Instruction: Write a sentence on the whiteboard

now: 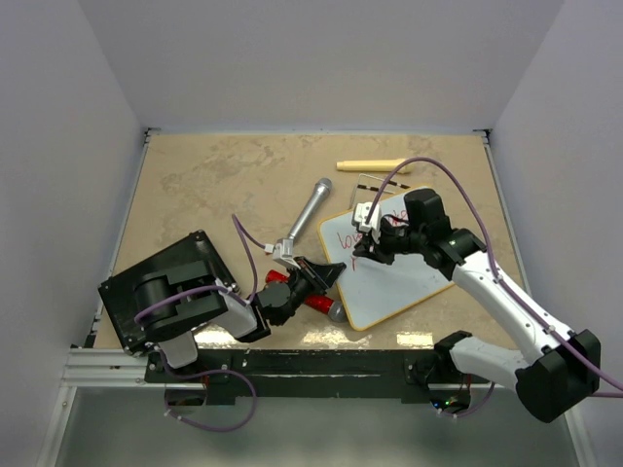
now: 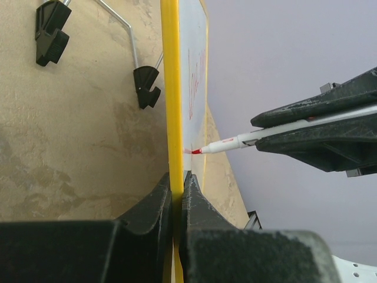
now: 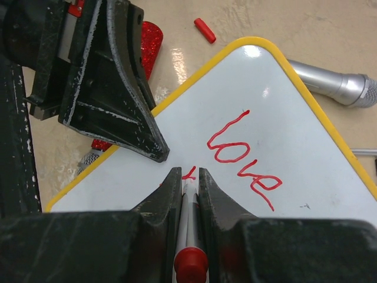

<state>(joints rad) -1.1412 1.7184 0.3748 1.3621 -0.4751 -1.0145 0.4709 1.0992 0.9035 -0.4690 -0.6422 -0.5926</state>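
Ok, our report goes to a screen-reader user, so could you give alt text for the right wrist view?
The right gripper holds a marker with its tip on the whiteboard, just below the red word "love". The left gripper clamps the board's yellow edge at upper left; a red cap lies on the table.

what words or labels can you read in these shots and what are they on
"love" - red handwriting on the whiteboard, clear in the right wrist view.
A short red stroke at the marker tip, below it: too little to read.
No other labels or numbers readable.
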